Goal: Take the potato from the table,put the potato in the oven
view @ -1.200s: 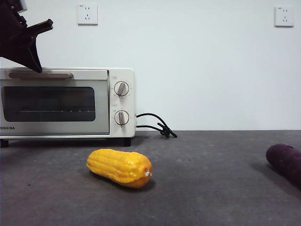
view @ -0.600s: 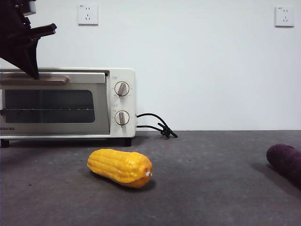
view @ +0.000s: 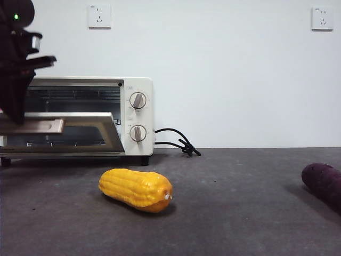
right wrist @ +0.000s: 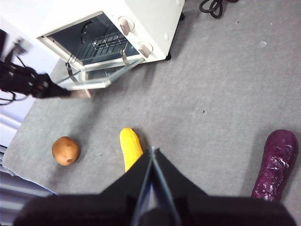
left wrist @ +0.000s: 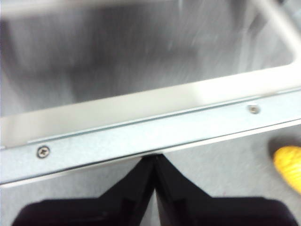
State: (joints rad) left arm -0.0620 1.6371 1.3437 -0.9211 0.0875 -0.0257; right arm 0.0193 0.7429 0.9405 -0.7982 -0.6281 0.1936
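The left jaws [view: 16, 114] sit at the top edge of the oven [view: 136, 114] door [view: 64, 130], which hangs partly lowered with its tan handle [view: 32, 126] tilted out toward the front; in the left wrist view the two black jaws [left wrist: 153, 162] are pressed together, tips meeting just under the door's metal rim [left wrist: 150, 129], with nothing seen between them. Past that rim lies the blurred grey oven cavity, and off to one side of the jaws a yellow end of the corn cob [left wrist: 289, 165] shows on the surface. The right jaws [right wrist: 153, 157] hang high above the surface [right wrist: 211, 94], clenched to a thin line and holding nothing. Ahead of their tips and a little to the left lies the corn cob [right wrist: 130, 146], and the potato [right wrist: 65, 150] rests on the surface well to one side of it, apart from both sets of jaws and out in front of the open oven [right wrist: 141, 23]. The dark purple vegetable [right wrist: 275, 165] lies far on the other side of the right jaws. The oven's black cord [view: 178, 141] trails on the surface beside the knobs [view: 138, 100].
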